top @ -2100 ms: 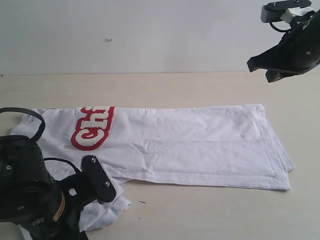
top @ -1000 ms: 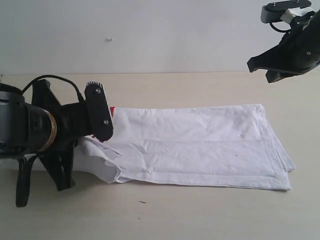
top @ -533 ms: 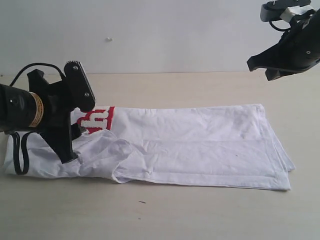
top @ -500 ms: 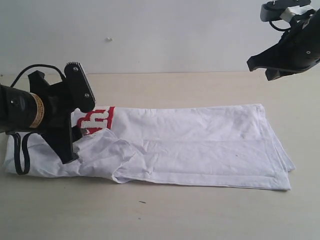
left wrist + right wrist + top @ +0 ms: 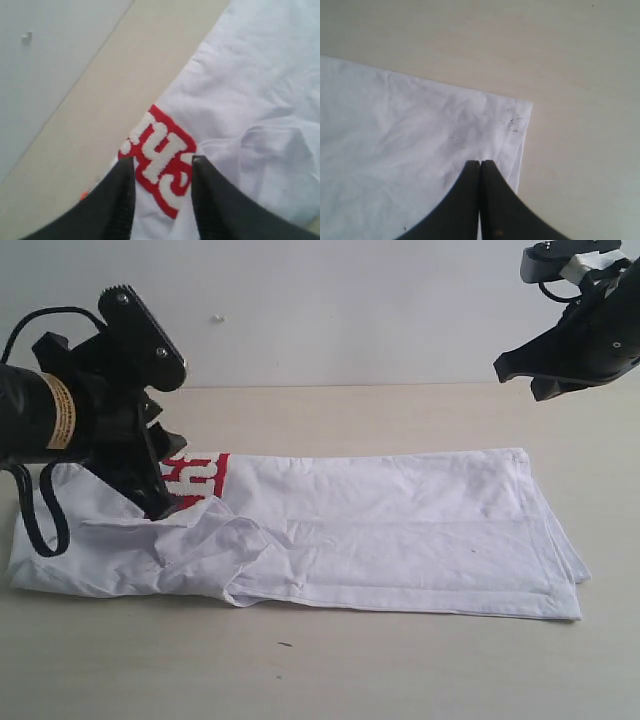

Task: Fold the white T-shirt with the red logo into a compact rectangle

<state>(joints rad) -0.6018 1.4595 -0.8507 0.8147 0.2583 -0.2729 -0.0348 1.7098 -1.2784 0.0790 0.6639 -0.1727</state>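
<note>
Exterior view: white T-shirt [image 5: 400,530] stretches left-right, red logo [image 5: 200,475] at left.

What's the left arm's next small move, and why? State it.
Probably lift the left gripper straight up and clear: its jaws stand open with nothing between them, and the rumpled flap already lies folded onto the white T-shirt.

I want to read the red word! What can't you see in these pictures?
- Left wrist view: fingers of the left gripper and a fold of the white T-shirt hide part of the red logo.
- Exterior view: that gripper covers part of it.
- Left wrist view: orange speck, too blurred to name.
</note>
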